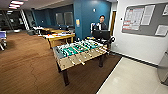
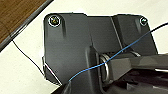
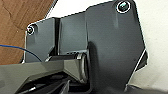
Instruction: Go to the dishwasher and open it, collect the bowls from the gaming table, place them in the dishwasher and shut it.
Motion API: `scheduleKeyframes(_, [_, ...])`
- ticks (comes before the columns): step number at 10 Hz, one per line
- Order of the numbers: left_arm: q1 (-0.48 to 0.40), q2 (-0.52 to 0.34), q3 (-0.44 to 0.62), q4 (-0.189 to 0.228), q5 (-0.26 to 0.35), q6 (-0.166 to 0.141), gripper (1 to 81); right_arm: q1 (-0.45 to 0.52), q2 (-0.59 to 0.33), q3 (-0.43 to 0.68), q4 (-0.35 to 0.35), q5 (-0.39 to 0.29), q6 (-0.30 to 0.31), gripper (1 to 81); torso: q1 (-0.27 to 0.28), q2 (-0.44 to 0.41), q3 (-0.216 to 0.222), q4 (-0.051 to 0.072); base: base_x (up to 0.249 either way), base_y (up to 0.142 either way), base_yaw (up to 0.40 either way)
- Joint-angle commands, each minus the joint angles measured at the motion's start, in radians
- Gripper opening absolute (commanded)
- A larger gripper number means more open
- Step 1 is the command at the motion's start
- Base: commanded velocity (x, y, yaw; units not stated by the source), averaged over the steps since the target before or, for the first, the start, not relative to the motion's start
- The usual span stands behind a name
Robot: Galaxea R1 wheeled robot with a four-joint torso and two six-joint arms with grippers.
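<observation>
Left gripper (image 2: 120, 83) and right gripper (image 3: 50, 85) hang above pale floor (image 2: 22, 75) beside carpet (image 2: 15, 15).

Foosball table (image 1: 78, 53): pale wood-look cabinet, green field, dark legs.
Gaming table (image 1: 60, 37): yellow sides, white top.
Floor, brown part (image 1: 27, 67): wood-look, matt, grained.
Floor, pale part (image 1: 132, 80): smooth, light sheen.
Wall board (image 1: 147, 18): grey matt panel with white paper sheets.
Far wall (image 1: 85, 15): teal, matt.

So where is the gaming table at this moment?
In the head view the yellow gaming table stands left of centre in the background, on the brown floor behind the green foosball table, in front of the blue wall.
</observation>
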Motion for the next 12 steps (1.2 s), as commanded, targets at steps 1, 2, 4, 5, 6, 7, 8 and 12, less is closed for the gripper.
scheduleKeyframes(1, [-0.036, -0.006, -0.007, 0.0, 0.053, -0.001, 81.1, 0.044, 0.003, 0.006, -0.012, -0.048, -0.004, 81.1, 0.0, 0.0, 0.0, 0.0, 0.0, 0.0, 0.356])
scheduleKeyframes(2, [-0.036, -0.006, -0.012, -0.002, 0.053, -0.001, 81.1, 0.043, 0.004, 0.006, -0.012, -0.048, -0.004, 81.1, 0.0, 0.0, 0.0, 0.0, 0.0, 0.0, 0.356])
scheduleKeyframes(4, [-0.037, -0.006, -0.013, -0.003, 0.051, -0.002, 81.1, 0.044, 0.004, 0.006, -0.013, -0.048, -0.004, 81.1, 0.0, 0.0, 0.0, 0.0, 0.0, 0.0, 0.355])
scheduleKeyframes(5, [-0.037, -0.002, -0.013, -0.002, 0.051, -0.002, 81.1, 0.046, 0.006, 0.006, -0.012, -0.048, -0.004, 81.1, 0.0, 0.0, 0.0, 0.0, 0.0, 0.0, 0.356])
scheduleKeyframes(6, [-0.037, -0.001, -0.013, -0.002, 0.051, -0.002, 81.1, 0.046, 0.006, 0.006, -0.012, -0.048, -0.005, 81.1, 0.0, 0.0, 0.0, 0.0, 0.0, 0.0, 0.356])
scheduleKeyframes(7, [-0.036, -0.001, -0.013, -0.003, 0.051, -0.002, 81.1, 0.044, 0.004, 0.006, -0.012, -0.048, -0.004, 81.1, 0.0, 0.0, 0.0, 0.0, 0.0, 0.0, 0.356])
scheduleKeyframes(8, [-0.037, -0.001, -0.013, -0.003, 0.051, -0.002, 81.1, 0.043, 0.003, 0.006, -0.012, -0.048, -0.004, 81.1, 0.0, 0.0, 0.0, 0.0, 0.0, 0.0, 0.356])
scheduleKeyframes(12, [-0.039, -0.001, -0.013, -0.003, 0.053, -0.002, 81.1, 0.046, 0.003, 0.006, -0.013, -0.048, -0.005, 81.1, 0.0, 0.0, 0.0, 0.0, 0.0, 0.0, 0.355])
